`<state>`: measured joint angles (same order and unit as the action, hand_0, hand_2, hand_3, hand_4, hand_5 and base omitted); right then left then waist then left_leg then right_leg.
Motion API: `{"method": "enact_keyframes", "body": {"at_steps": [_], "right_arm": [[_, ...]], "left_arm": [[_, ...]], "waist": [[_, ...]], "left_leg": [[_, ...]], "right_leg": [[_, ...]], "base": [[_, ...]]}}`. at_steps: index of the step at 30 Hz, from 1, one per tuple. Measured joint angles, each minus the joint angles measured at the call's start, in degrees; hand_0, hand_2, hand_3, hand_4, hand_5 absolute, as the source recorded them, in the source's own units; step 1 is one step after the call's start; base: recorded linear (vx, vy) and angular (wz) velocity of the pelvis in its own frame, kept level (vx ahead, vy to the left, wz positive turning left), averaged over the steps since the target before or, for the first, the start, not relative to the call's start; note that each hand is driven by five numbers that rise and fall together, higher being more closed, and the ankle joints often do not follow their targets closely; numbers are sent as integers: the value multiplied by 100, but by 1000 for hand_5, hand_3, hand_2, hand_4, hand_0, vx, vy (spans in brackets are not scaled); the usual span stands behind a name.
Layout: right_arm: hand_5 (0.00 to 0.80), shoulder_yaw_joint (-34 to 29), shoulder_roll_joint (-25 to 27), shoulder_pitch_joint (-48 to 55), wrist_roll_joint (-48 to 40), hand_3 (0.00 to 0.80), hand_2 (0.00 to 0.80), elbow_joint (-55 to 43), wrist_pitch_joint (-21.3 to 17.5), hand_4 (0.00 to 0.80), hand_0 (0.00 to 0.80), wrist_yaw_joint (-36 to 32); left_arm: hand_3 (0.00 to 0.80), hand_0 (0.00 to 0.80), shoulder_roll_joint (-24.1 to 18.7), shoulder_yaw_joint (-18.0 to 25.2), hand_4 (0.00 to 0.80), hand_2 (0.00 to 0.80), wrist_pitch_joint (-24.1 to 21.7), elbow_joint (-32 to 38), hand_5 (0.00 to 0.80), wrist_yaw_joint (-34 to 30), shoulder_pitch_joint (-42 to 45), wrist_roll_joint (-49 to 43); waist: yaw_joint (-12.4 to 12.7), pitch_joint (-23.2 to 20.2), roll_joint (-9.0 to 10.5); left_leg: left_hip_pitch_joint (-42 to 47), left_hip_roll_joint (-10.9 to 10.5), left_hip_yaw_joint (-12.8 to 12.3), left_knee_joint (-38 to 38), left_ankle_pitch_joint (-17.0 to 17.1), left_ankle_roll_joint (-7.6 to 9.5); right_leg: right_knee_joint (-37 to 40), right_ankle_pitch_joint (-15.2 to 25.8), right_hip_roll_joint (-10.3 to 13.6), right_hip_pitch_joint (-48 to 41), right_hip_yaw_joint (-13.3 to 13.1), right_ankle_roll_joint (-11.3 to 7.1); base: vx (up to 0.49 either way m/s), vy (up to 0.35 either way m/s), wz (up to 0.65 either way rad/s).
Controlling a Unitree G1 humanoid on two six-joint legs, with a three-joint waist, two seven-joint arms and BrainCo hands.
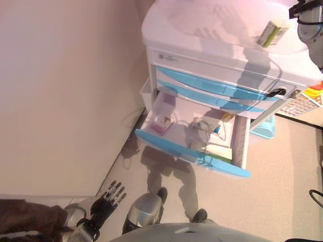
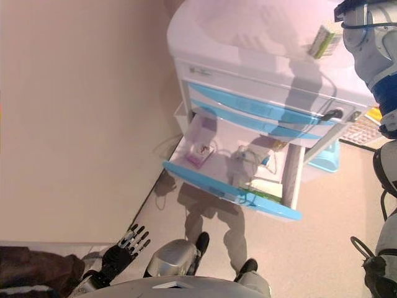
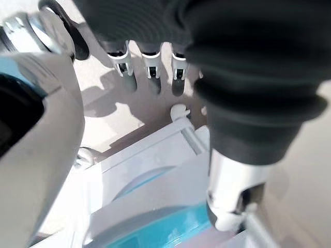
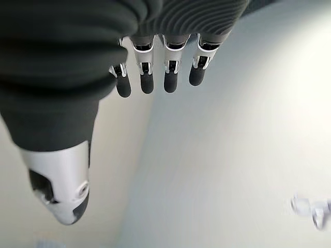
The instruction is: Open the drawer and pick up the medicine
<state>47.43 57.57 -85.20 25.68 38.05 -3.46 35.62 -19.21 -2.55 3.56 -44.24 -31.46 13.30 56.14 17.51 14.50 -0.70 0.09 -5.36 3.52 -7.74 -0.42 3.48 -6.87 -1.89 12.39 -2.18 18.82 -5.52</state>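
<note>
Drawer open; pink medicine box inside, probably target. Left hand low, right hand aside: both fingers straight, empty. Reach over front lip, pinch box sides.

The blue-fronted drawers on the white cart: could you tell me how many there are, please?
3. Two shut blue-fronted drawers sit stacked under the white cart top, upper and lower; the third, lowest, is pulled open. More may be hidden below.
</note>
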Motion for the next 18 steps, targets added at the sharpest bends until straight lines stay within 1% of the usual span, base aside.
{"method": "enact_keyframes", "body": {"at_steps": [2, 3, 5, 6, 7, 8, 11, 13, 14, 15, 16, 18], "right_arm": [[0, -396, -2, 300, -8, 0, 0, -639, 160, 0, 0, -201], [0, -476, -2, 414, -20, 0, 0, -861, 227, 0, 0, -265], [0, -898, -18, 908, -47, 0, 0, -1453, 358, 0, 0, -406], [0, -1117, -36, 1206, -106, 0, 0, -1739, 391, 0, 0, -452], [0, -1314, -50, 1482, -102, 0, 0, -1922, 415, 0, 0, -522], [0, -1673, -85, 1872, -140, 0, 0, -2218, 466, 0, 0, -531], [0, -2550, -280, 3133, -255, 0, 0, -3094, 502, 0, 0, -786], [0, -2880, -281, 4017, -595, 0, 0, -3591, 518, 0, 0, -1171], [0, -2996, -285, 4423, -752, 0, 0, -3778, 520, 0, 0, -1353], [0, -3168, -304, 4889, -923, 0, 0, -4016, 516, 0, 0, -1572], [0, -3184, -304, 5088, -1090, 0, 0, -4081, 504, 0, 0, -1775], [0, -3464, -345, 5761, -1551, 0, 0, -4301, 493, 0, 0, -2247]], "left_arm": [[0, 0, -11, -1, 0, 0, -1, -1, 0, 12, 8, -217], [0, 0, -9, -7, 0, 0, -2, -1, 0, 17, -1, -344], [0, 0, -23, -19, 0, 0, -39, -9, 0, 82, -23, -751], [0, 0, -33, -19, 0, 0, -70, -50, 0, 94, -38, -906], [0, 0, -39, -39, 0, 0, -122, -123, 0, 104, -62, -1011], [0, 0, -44, -47, 0, 0, -145, -182, 0, 138, -90, -1172], [0, 0, -90, -120, 0, 0, -242, -276, 0, 257, -184, -1802], [0, 0, -165, -241, 0, 0, -288, -274, 0, 299, -227, -2189], [0, 0, -195, -273, 0, 0, -321, -276, 0, 319, -304, -2317], [0, 0, -223, -334, 0, 0, -383, -280, 0, 378, -314, -2498], [0, 0, -225, -376, 0, 0, -402, -289, 0, 410, -351, -2627], [0, 0, -233, -525, 0, 0, -410, -383, 0, 498, -565, -2943]], "waist": [[-85, -70, 38], [-158, -107, 46], [-295, -184, 81], [-359, -213, 95], [-456, -259, 100], [-508, -285, 100], [-834, -316, 86], [-1011, -325, 73], [-1174, -329, 67], [-1273, -339, 52], [-1385, -350, 32], [-1562, -375, -7]], "left_leg": [[19, 37, -79, 10, -17, -23], [18, 53, -118, 12, -20, -27], [25, 92, -233, 18, -36, -38], [27, 113, -264, 18, -48, -40], [18, 133, -350, 21, -56, -46], [19, 147, -393, 24, -62, -47], [33, 182, -554, 25, -87, -50], [31, 221, -684, 34, -100, -49], [36, 240, -761, 38, -104, -51], [39, 252, -793, 70, -103, -50], [65, 273, -904, 115, -102, -50], [164, 307, -1075, 197, -105, -55]], "right_leg": [[22, 16, -48, 33, -104, 30], [23, 22, -63, 53, -133, 37], [34, 39, -109, 97, -240, 58], [44, 50, -121, 107, -277, 75], [44, 63, -133, 157, -332, 80], [52, 72, -150, 175, -378, 97], [75, 136, -220, 231, -547, 73], [76, 191, -270, 295, -710, 88], [87, 222, -293, 327, -761, 79], [78, 225, -300, 354, -826, 84], [83, 240, -315, 407, -910, 99], [93, 247, -310, 436, -925, 84]], "base": [[-32, -75, -26], [-33, -67, -22], [-24, -39, -24], [-35, -46, -31], [-42, -61, -28], [-33, -56, -30], [-52, -54, -29], [-43, -36, -39], [-41, -39, -34], [-41, -37, -37], [-51, -41, -42], [-43, -43, -50]]}}
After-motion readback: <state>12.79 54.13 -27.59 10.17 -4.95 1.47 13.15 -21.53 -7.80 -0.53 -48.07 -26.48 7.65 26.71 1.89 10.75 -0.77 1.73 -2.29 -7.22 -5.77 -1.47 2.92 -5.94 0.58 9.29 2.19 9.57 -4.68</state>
